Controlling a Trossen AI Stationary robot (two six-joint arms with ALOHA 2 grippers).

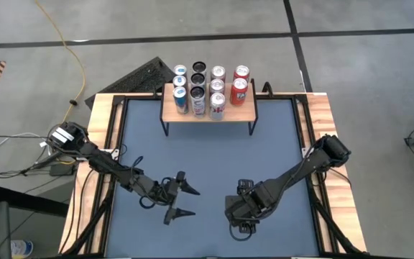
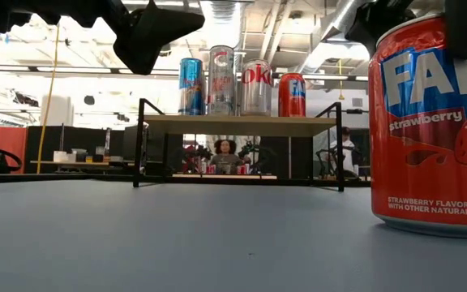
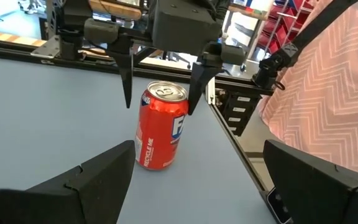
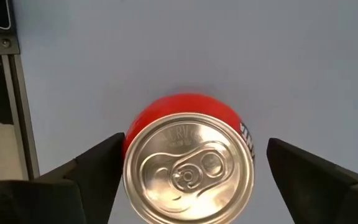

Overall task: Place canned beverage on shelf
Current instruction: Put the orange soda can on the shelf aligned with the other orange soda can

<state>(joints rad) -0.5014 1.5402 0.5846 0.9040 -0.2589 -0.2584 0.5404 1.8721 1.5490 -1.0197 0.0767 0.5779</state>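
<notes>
A red Fanta strawberry can [image 3: 162,127] stands upright on the blue table top at the near right; it also shows in the low view [image 2: 432,122]. My right gripper [image 1: 239,216] is over it, pointing down and open. Its two fingers [image 3: 128,81] stand on either side of the can's top [image 4: 188,168] without plainly touching it. My left gripper [image 1: 182,201] is open and empty, left of the can and facing it. The shelf [image 1: 208,111], with its wooden top and black legs, stands at the far middle of the table.
Several cans [image 1: 198,90] stand in rows on the shelf, also seen in the low view [image 2: 237,81]. Wooden rails [image 1: 99,144] frame the table. A pink patterned cloth shows at the right of the left wrist view; a person [image 2: 225,150] is beyond the shelf.
</notes>
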